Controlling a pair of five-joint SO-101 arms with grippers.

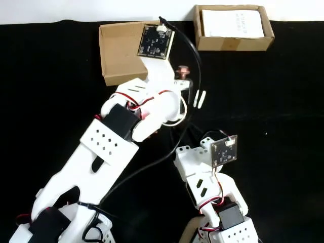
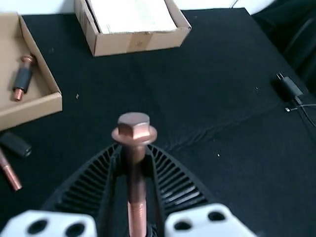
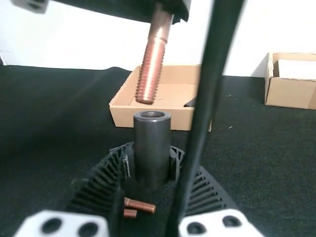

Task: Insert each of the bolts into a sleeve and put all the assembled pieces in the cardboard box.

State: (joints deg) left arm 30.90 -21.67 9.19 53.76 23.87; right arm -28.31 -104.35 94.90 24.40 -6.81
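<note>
Above the middle of the black counter (image 1: 283,126), the left claw (image 2: 133,151) is clamped on a copper bolt (image 2: 134,129): shaft pinched betw. the ribbed black fingers (image 2: 94,190), hex head sticking out past the tips. In the rt wrist view this bolt hangs threaded end down, slightly tilted, tip just above the open mouth of the sleeve (image 3: 151,133), w/ a small gap showing, not touching. The right claw (image 3: 152,159) grips that dark sleeve upright, one finger on each side, approx. at its lower half. Cardboard box (image 1: 119,50) sits at the far side of the counter, behind both claws; left arm's wrist overlaps its near corner in the high view. Inside the box, by the wall, lies one assembled piece (image 2: 22,77), i.e. bolt pushed through a black sleeve, on its side. Just outside the box on the cloth: a spare sleeve (image 2: 15,143) and a spare bolt (image 2: 9,170), near each other but apart. Two bolts lie flat on the counter under the right claw; can't tell if either is the same one. Second box (image 1: 233,43) w/ white paper in it stands farther along the back edge, well apart from the first. A black cable (image 3: 202,123) crosses close in front of the rt wrist cam
</note>
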